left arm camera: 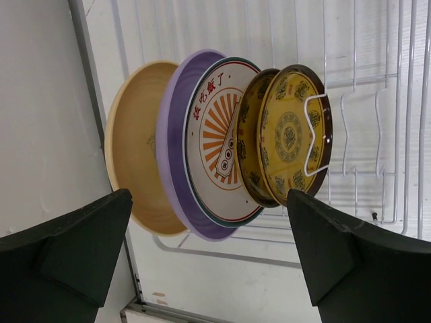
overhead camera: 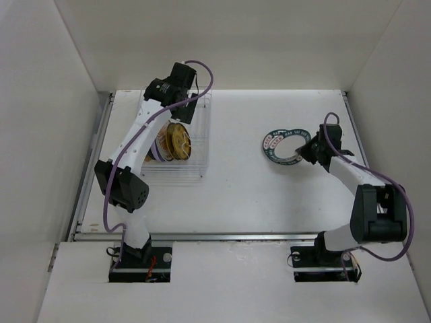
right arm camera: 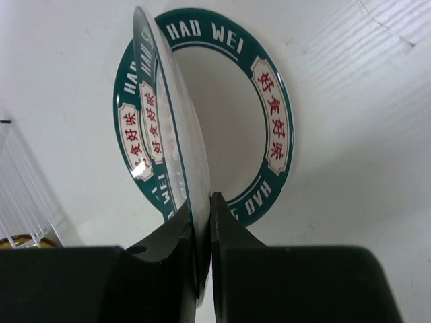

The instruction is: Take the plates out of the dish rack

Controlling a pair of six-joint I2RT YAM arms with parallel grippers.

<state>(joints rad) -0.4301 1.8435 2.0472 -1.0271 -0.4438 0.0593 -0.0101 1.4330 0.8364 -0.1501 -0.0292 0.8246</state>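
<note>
The dish rack (overhead camera: 195, 145) of thin pale wire stands at the left, also seen in the left wrist view (left arm camera: 377, 121). Upright in it are a mustard-yellow plate (left arm camera: 131, 155), a lavender plate (left arm camera: 172, 128), a white plate with an orange sunburst (left arm camera: 215, 134) and two amber patterned plates (left arm camera: 289, 128). My left gripper (left arm camera: 209, 198) is open and empty, apart from the plates, over the rack's far end (overhead camera: 180, 101). My right gripper (right arm camera: 205, 215) is shut on the rim of a white plate with a dark-teal rim (right arm camera: 172, 134), held on edge over a matching plate (right arm camera: 273, 134) lying flat on the table (overhead camera: 283, 147).
White walls enclose the table on the left, back and right. A metal rail (overhead camera: 91, 168) runs along the table's left edge beside the rack. The rack's slots on the right side (left arm camera: 404, 67) hold nothing.
</note>
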